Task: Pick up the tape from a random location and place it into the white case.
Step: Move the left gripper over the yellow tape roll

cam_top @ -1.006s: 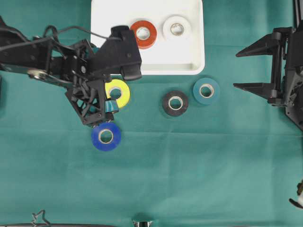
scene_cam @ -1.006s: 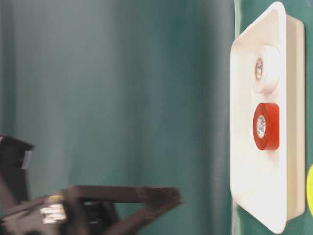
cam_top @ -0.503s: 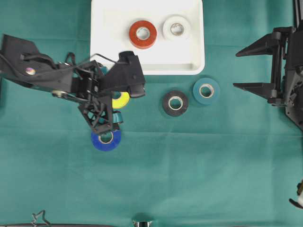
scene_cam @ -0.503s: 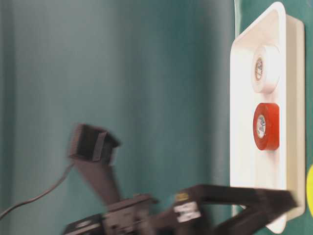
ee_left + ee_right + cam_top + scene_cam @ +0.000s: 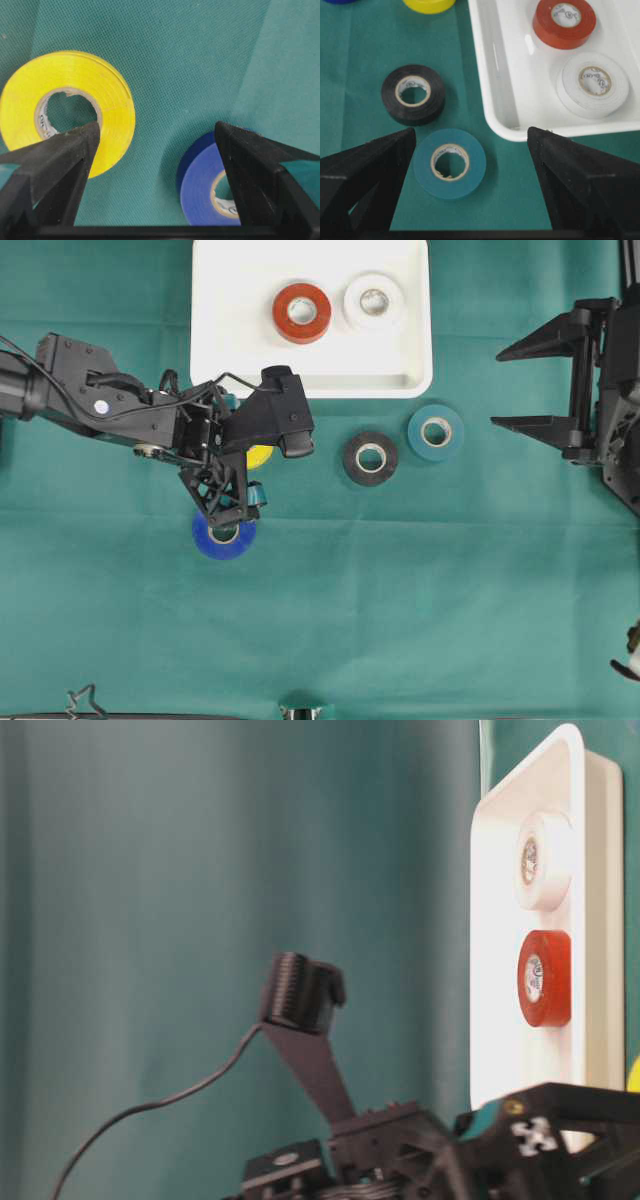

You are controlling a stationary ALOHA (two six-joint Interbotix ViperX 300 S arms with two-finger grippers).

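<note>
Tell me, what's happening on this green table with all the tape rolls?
A two-armed robot is sorting tape into the white case. A red roll and a white roll already lie in it. The left gripper hangs open over the yellow roll and blue roll, holding nothing. The right gripper waits open at the side, near the black roll and teal roll.

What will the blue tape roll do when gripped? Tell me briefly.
The blue tape roll lies flat on the green cloth, so it probably won't roll. It looks like a rigid ring that should hold shape. Its smooth sides might slip in the open left pincer.
</note>
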